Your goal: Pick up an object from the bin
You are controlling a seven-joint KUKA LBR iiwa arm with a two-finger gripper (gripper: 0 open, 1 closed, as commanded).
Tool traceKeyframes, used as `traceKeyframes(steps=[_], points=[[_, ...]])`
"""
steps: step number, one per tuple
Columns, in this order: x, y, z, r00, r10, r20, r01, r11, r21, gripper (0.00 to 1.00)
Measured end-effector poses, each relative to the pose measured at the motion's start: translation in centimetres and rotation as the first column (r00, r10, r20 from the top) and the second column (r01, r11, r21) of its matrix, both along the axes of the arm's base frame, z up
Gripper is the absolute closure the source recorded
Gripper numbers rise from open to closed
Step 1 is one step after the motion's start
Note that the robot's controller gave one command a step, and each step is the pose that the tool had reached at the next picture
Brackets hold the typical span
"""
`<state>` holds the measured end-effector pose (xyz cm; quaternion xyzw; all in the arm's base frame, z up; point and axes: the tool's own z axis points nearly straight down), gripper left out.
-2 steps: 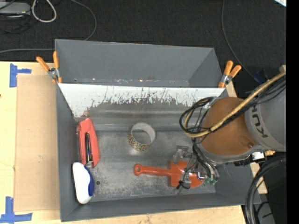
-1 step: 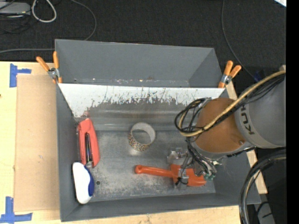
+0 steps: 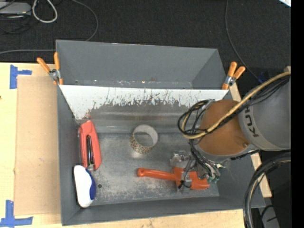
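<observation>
Four loose things lie on the floor of the grey metal bin point(image 3: 142, 70). Nearest the camera, in the front left corner, is a white and blue oblong plastic object point(image 3: 84, 186). Along the front, toward the right, lies an orange-handled hand tool point(image 3: 156, 175), its slim handle pointing left and its broader orange head at the right. The end effector point(image 3: 186, 178) is low over that head, touching it or very nearly so; whether it is open or closed cannot be told. The tool looks stiff, light and smooth, so it would likely be best taken across the narrow neck beside the head, where it should swing least. Farther back lie a red stapler-like object point(image 3: 89, 146) by the left wall and a patterned ring of tape point(image 3: 144, 140) mid-floor, both well apart from the end effector.
</observation>
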<state>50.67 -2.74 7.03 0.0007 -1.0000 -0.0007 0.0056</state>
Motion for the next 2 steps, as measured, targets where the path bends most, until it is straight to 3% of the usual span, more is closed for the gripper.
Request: traceKeyframes(steps=[1, 2], points=[[-0.3, 0.6, 4.0, 1.000, -0.013, 0.001, 0.013, 1.000, 0.001, 1.00], [0.2, 1.6, 12.3, 1.000, 0.029, -0.008, -0.029, 1.000, 0.001, 1.00]])
